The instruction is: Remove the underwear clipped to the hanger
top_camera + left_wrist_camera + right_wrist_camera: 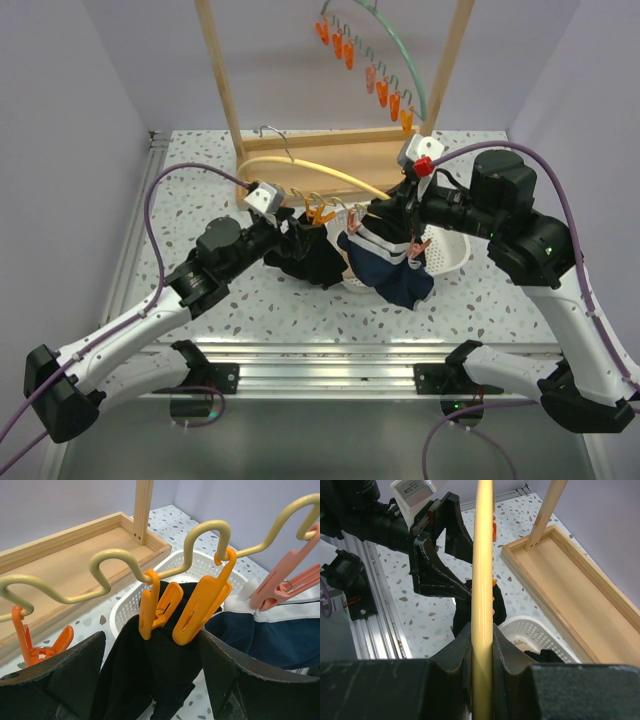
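Observation:
A yellow wavy hanger point(115, 562) carries orange clips point(202, 607) and two pink clips point(280, 577). Black underwear point(165, 650) hangs from two orange clips. Navy underwear with white trim point(280, 635) hangs under the pink clips. My left gripper point(152, 690) is open, its fingers on either side of the black underwear just below the clips. My right gripper point(482, 650) is shut on the hanger's yellow bar point(482, 555). In the top view the left gripper point(292, 228) is at the black underwear point(312, 258), and the right gripper point(405, 205) is above the navy underwear point(390, 270).
A white perforated basket point(452, 255) sits under the hanging garments, with something black in it. Behind stands a wooden rack with a tray base point(340, 145). A teal hanger with orange and pink clips point(375, 70) hangs from the rack. An aluminium rail point(330, 355) runs along the near edge.

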{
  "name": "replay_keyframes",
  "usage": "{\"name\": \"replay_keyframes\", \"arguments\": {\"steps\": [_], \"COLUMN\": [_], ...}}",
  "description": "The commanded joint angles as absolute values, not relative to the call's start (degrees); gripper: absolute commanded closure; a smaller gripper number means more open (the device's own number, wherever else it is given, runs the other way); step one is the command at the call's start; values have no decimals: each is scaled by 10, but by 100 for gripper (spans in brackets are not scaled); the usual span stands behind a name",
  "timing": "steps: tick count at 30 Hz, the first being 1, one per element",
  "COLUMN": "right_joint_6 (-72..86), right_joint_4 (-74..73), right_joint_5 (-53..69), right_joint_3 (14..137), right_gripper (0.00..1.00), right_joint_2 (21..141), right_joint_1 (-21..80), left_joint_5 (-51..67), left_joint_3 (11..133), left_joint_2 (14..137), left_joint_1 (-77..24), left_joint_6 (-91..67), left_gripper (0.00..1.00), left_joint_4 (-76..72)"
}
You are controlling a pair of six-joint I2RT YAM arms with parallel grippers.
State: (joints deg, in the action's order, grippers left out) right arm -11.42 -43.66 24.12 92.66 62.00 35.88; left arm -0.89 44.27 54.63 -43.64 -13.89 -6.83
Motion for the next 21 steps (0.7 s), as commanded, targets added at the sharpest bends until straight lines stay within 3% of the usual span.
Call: {"name": "replay_keyframes", "arguments": {"steps": [1, 14, 21], "right_joint_6": [-111, -117, -110], "right_joint_4": [-372, -372, -365], "right_joint_5": [255, 250, 258], "right_joint_3": [948, 942, 935], "right_gripper": [100, 100, 100], "right_joint_2": [613, 607, 607], "right_joint_1": [355, 353, 353], "left_joint_5": [-23, -77, -118], "left_joint_3": [459, 443, 442], "left_joint_2": [537, 471, 510], "left_joint_1": [-439, -439, -439], "left_joint_6": [-136, -133, -139], "left_gripper": [22, 21, 22], "left_joint_4": [-117, -97, -118]}}
